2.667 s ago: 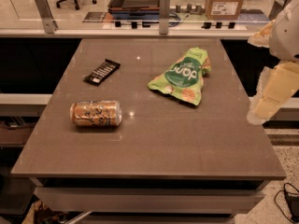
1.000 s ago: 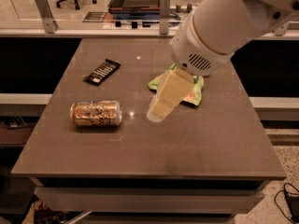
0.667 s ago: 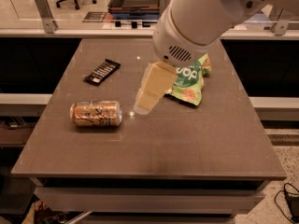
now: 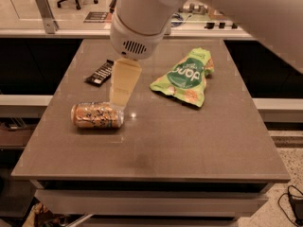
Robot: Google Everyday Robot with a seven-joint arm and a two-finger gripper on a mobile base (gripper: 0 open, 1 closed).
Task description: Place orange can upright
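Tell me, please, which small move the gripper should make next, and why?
Probably shift the gripper a little along the orange can, over its middle. The can lies on its side on the table, and the gripper hangs by the end nearer the green bag, so a grasp there seems off-centre.

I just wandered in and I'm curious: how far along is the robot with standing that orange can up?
Early days. Done: nothing on the can itself; the orange can lies on its side on the table. In hand: the gripper hangs close over one end of the can, seemingly lining up a grasp. Left: grip it, turn it upright, set it down.
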